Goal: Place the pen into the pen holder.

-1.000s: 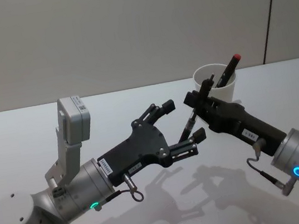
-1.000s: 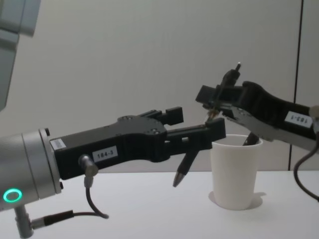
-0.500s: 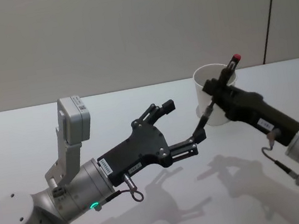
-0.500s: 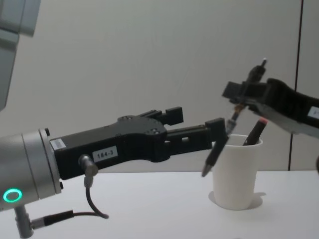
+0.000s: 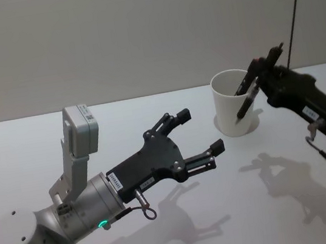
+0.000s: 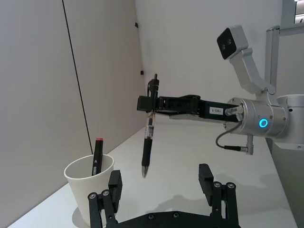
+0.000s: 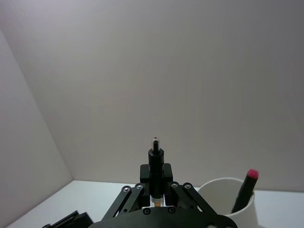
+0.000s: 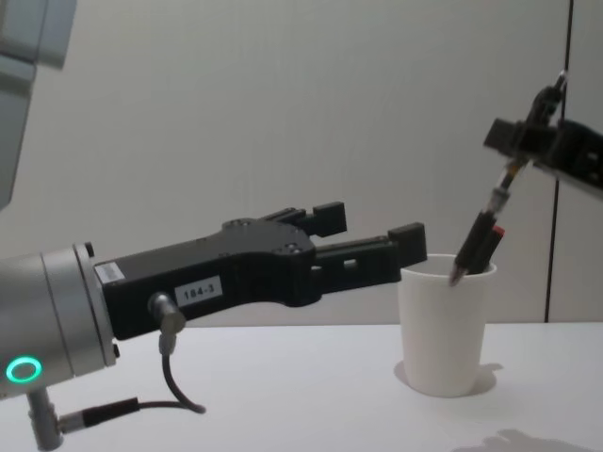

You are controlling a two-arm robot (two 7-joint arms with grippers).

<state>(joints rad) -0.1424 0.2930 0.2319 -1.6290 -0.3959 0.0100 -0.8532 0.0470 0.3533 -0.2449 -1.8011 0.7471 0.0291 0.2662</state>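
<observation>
The pen (image 5: 245, 105) is a dark ballpoint hanging tip-down, with my right gripper (image 5: 262, 76) shut on its upper part. In the chest view the pen (image 8: 497, 200) has its tip by the rolled rim of the pen holder (image 8: 443, 330), a white paper cup. In the left wrist view the pen (image 6: 148, 142) hangs beside the pen holder (image 6: 88, 187), apart from it, tip at about rim height. My left gripper (image 5: 200, 131) stands open and empty above the table, left of the pen holder (image 5: 228, 109). The right wrist view has the pen's top (image 7: 156, 159) between the fingers.
A black marker with a red cap (image 6: 97, 156) leans inside the cup. The white table (image 5: 149, 109) runs to a plain wall close behind the cup. My left arm's camera mount (image 5: 80, 131) rises at the left.
My right gripper has carried the pen up and to the right, away from the left gripper's fingers and over to the cup. The left gripper has stayed open in place.
</observation>
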